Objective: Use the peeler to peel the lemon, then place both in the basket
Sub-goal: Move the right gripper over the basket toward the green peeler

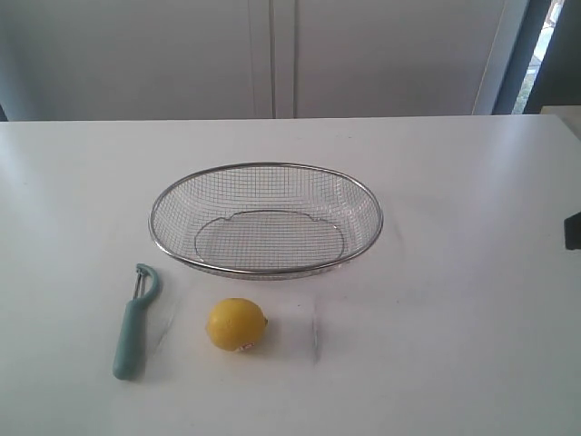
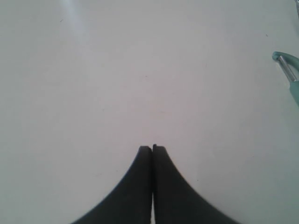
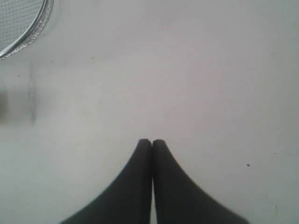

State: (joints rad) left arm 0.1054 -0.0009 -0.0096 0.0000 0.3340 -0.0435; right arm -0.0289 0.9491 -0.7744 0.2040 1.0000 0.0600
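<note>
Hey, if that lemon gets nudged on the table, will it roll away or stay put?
The lemon looks round and lies on a smooth table, so it probably rolls. Its nubbed end may curve its path. Glossy skin could slip.

A white counter [image 1: 454, 272] is filling most of the exterior view, its matte top catching soft daylight and showing a few faint streaks of glare. Behind it a pale wall [image 1: 136, 54] of flat panels is running across the back, with narrow vertical seams [image 1: 272, 54] dividing it near the middle. At the far right a dark frame [image 1: 522, 54] is slanting upward, and a sliver of bright window [image 1: 549, 32] is glowing just beside it.
</note>
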